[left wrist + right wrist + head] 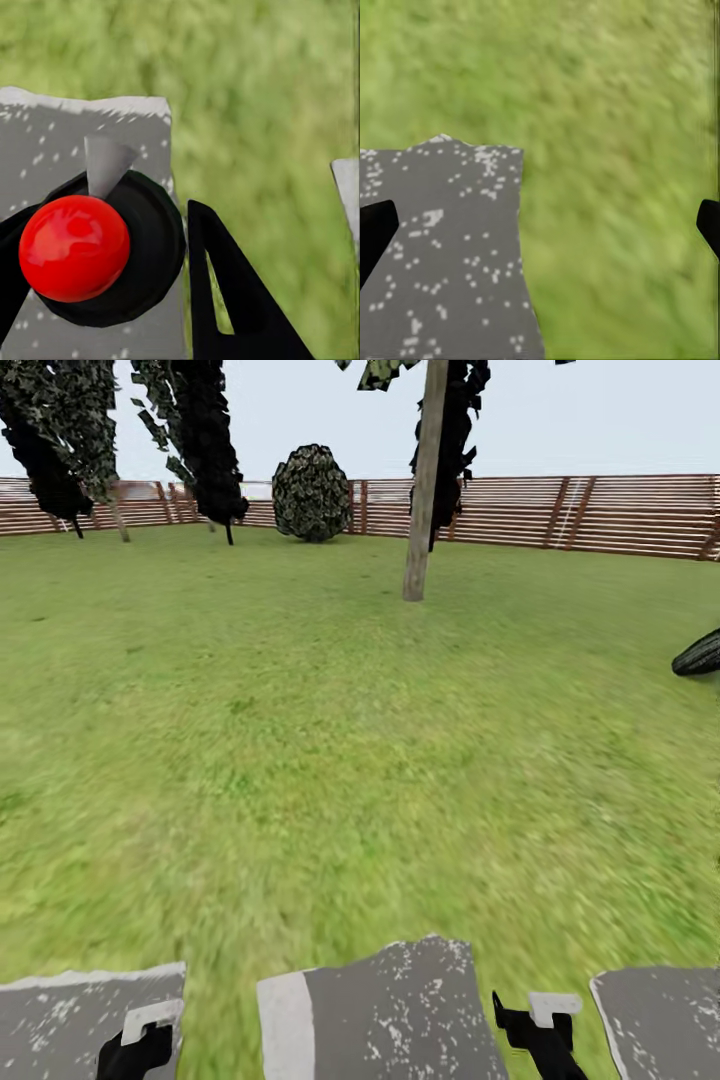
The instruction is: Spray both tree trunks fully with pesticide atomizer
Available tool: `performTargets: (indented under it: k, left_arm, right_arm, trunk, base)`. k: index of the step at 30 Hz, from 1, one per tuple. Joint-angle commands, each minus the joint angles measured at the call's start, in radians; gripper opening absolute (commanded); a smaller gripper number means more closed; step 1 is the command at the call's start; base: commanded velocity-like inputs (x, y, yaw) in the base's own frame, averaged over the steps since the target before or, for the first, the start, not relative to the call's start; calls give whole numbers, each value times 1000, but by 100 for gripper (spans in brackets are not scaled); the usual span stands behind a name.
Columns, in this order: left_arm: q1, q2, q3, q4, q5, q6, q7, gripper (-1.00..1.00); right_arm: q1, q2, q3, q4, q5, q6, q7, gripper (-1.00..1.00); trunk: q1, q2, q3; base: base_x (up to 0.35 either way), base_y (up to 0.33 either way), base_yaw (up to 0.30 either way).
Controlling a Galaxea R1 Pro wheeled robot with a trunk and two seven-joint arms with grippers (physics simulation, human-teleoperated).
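Slabs of grey stone lie closest, far from the tree trunk, with both tools low over them. The left tool looks pressed onto the pesticide atomizer, one black finger on each side of its round black body. The right tool is spread wide and holds nothing.

The atomizer has a shiny red knob on top and a small grey nozzle. It looks hard, smooth and light, so it could slip. The round black sides seem the best place to hold, leaving the red knob free. We look down on the knob, so its long way likely runs straight toward the wrist camera. The nozzle pokes out sideways, over the slab toward the grass.

Green grass runs from the slabs to the trunk. The trunk stands tall and leans a little. Behind it are a round bush and the brown fence.
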Motion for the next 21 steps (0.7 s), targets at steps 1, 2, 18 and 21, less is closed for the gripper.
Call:
performTargets:
  k: [1,2,18,21]
  left_arm:
    - [0,0,-2,0,8,-3,0,-100]
    - [0,0,-2,1,8,-3,0,-100]
    - [0,0,-2,1,9,-3,0,-100]
    - [0,0,-2,1,9,-3,0,-100]
  right_arm:
    - [-1,0,-4,1,4,-3,-1,100]
    - [-1,0,-4,1,4,-3,-1,100]
    - [-1,0,-4,2,5,-3,-1,100]
    - [-1,0,-4,2,5,-3,-1,100]
  trunk:
    - [0,0,0]
    - [0,0,1]
    - [0,0,13]
    - [0,0,13]
  base:
    - [338,0,-220]
    - [338,0,-221]
    - [338,0,-145]
    - [338,0,0]
